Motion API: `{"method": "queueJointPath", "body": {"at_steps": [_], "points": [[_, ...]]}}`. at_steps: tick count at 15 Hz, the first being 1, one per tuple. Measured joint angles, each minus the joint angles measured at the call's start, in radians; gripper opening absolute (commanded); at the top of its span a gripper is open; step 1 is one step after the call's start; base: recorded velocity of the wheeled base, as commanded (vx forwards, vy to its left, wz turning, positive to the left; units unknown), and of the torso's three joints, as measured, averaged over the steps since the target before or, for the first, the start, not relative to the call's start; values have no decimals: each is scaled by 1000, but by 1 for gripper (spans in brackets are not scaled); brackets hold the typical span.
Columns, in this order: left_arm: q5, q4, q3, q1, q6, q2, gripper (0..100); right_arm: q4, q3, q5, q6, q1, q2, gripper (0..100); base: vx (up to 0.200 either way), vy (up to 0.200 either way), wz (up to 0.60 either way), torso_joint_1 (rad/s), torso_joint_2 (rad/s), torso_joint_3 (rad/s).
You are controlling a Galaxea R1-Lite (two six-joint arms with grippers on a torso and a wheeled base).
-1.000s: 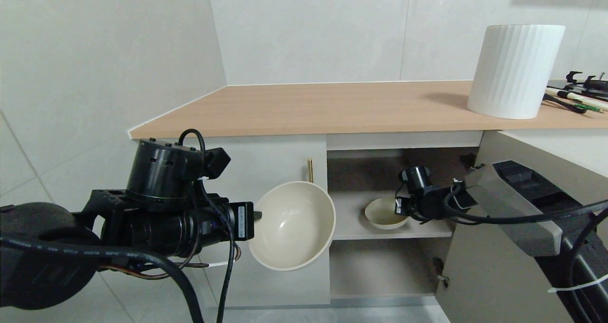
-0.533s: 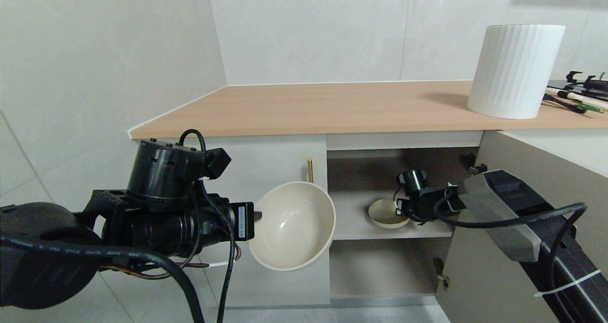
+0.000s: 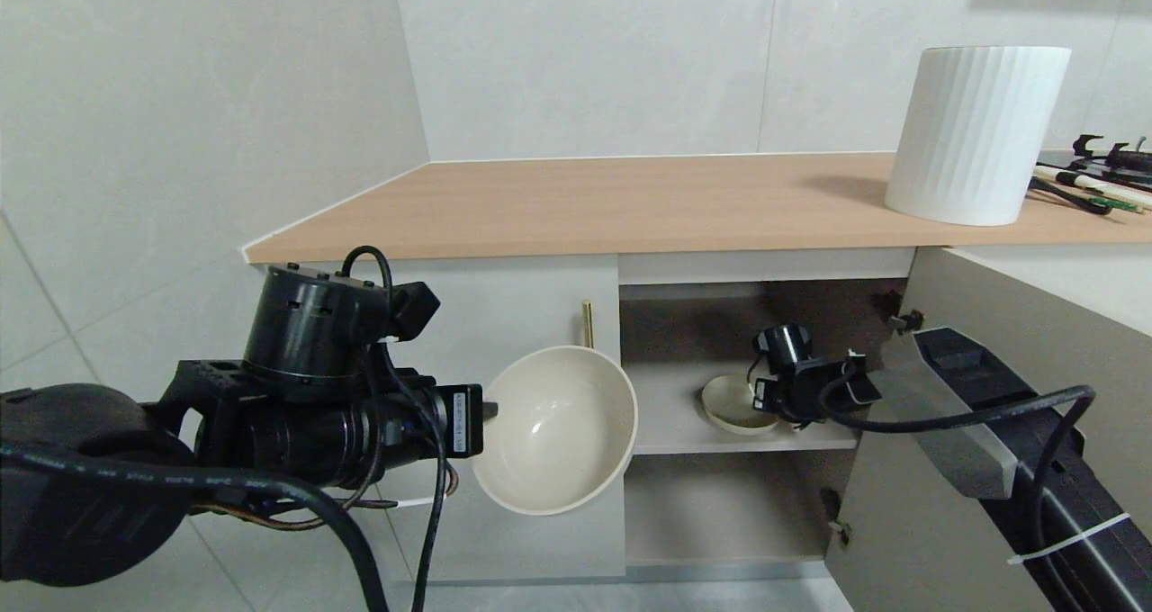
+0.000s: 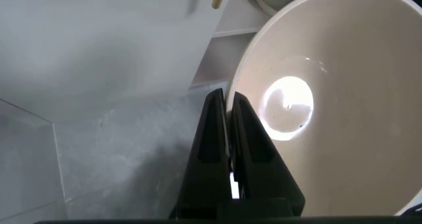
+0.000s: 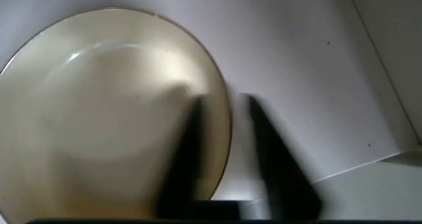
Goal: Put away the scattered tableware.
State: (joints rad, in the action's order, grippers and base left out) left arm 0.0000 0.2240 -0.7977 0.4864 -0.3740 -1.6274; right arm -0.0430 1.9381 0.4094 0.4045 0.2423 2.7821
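A large cream bowl hangs on its side in front of the closed cabinet door, its rim pinched by my left gripper. Inside the open cabinet, a small cream bowl rests tilted on the middle shelf. My right gripper is at that bowl's near rim. Its fingers stand apart on either side of the rim, with bare shelf showing between them.
A white ribbed container stands on the wooden countertop, with utensils at the far right. The closed left door has a gold handle. The open door stands at the right. The lower compartment lies below the shelf.
My right gripper sank slightly towards the shelf while its arm swung, and the small bowl shifted slightly to the right. The left arm and large bowl stayed put.
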Motion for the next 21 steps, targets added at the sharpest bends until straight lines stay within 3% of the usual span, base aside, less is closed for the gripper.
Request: {"method": "queueJointPath", "body": {"at_steps": [4, 8, 12, 16, 21], "points": [[0, 0, 0, 0, 0, -11, 0, 25, -47, -3, 28, 1, -41, 100, 0, 0, 0, 0, 0, 0], [11, -8, 0, 4, 0, -38, 0, 35, -258, -56, 52, 8, -221, 100, 0, 0, 0, 0, 0, 0], [64, -23, -7, 23, 1, -48, 0, 37, -455, -120, 46, 41, -466, 100, 0, 0, 0, 0, 0, 0], [103, -127, -55, 57, 0, -80, 0, 39, -624, -141, 13, 137, -690, 100, 0, 0, 0, 0, 0, 0], [213, -133, -77, 118, 0, -153, 0, 170, -704, -145, 7, 286, -902, 100, 0, 0, 0, 0, 0, 0]]}}
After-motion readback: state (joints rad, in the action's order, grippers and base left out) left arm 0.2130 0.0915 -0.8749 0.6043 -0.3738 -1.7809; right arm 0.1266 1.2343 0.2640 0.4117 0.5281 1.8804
